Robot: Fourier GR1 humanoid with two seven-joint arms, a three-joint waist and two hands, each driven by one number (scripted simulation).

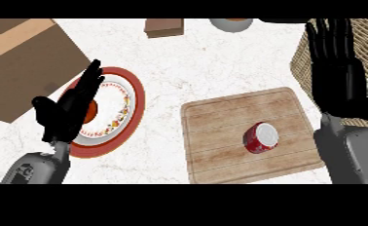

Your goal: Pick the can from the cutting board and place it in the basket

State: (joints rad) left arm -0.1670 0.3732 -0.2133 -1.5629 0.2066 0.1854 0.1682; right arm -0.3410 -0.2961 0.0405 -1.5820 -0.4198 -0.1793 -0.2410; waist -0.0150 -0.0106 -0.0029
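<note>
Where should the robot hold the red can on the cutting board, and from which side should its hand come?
Probably round the can's red side wall, coming from the right with the open right hand: it stands slightly tilted, pale top showing, on the cutting board.

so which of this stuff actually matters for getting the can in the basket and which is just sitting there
For the job: red can, cutting board under it, basket at the right edge, right hand open above the basket.

Lying about: red-rimmed plate under the open left hand, brown box, grey bowl.
</note>
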